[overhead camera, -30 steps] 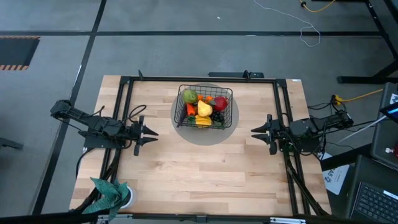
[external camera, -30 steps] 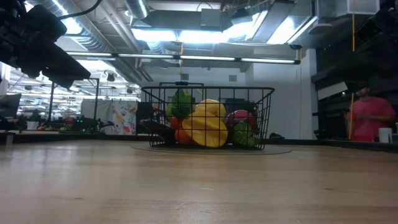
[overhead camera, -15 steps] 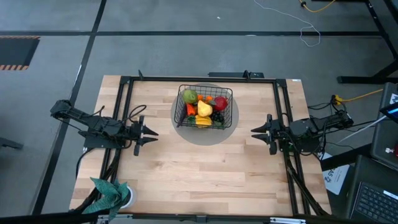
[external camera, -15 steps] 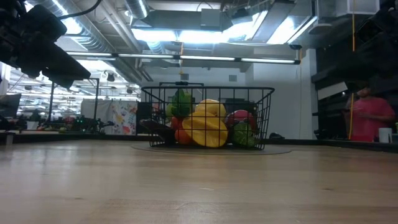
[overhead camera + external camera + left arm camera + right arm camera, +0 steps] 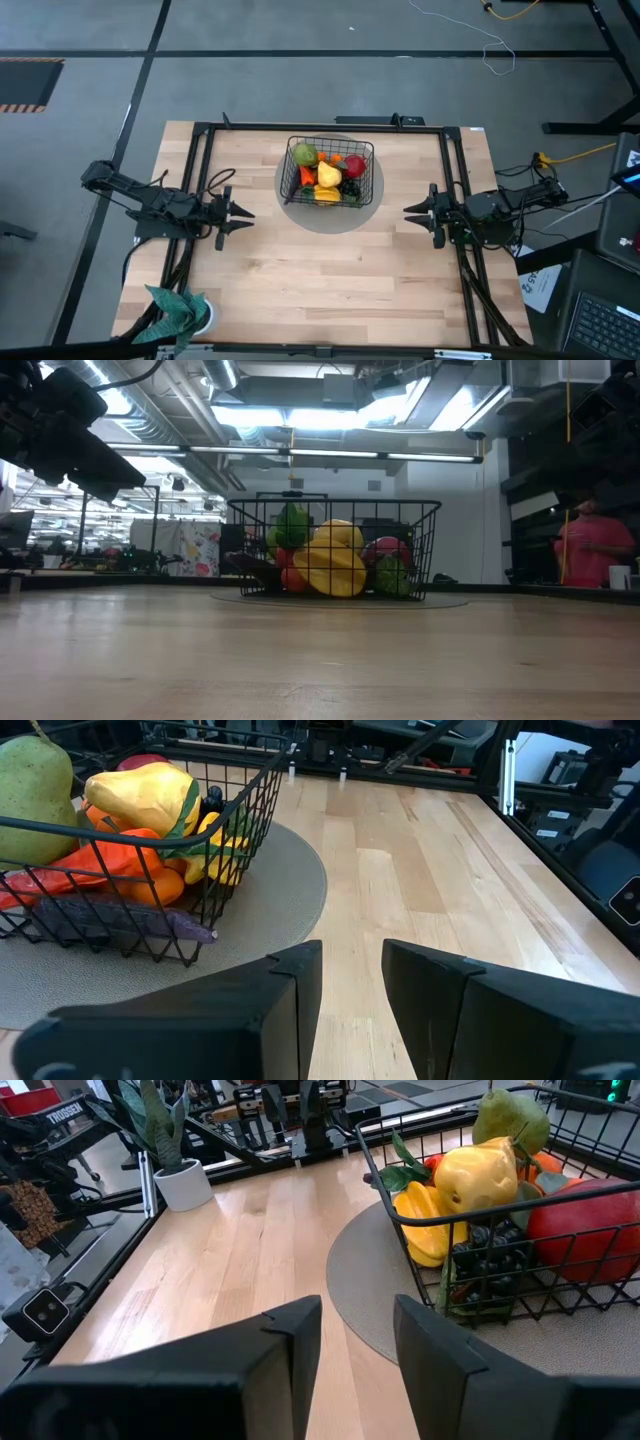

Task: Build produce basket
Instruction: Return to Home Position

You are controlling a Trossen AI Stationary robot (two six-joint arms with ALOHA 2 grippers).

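Note:
The black wire-mesh basket [image 5: 330, 170] stands on a round grey mat [image 5: 372, 200] at the table's far middle. In it lie a green pear [image 5: 305, 154], a yellow pear [image 5: 328, 177], a red round fruit [image 5: 354, 164], dark grapes [image 5: 349, 187], orange pieces [image 5: 130, 870] and a dark vegetable [image 5: 120, 918]. My left gripper [image 5: 248, 213] is left of the basket, open and empty, well above the table; it also shows in the left wrist view [image 5: 352, 955]. My right gripper [image 5: 408, 211] is right of the basket, open and empty; it also shows in the right wrist view [image 5: 358, 1315].
A teal-green leafy plant in a white pot [image 5: 180, 312] stands at the table's near left corner. A black frame [image 5: 200, 180] runs along the table's left, far and right sides. Bare wood [image 5: 330, 270] lies between the basket and the near edge. A person in red [image 5: 595, 545] stands beyond the table.

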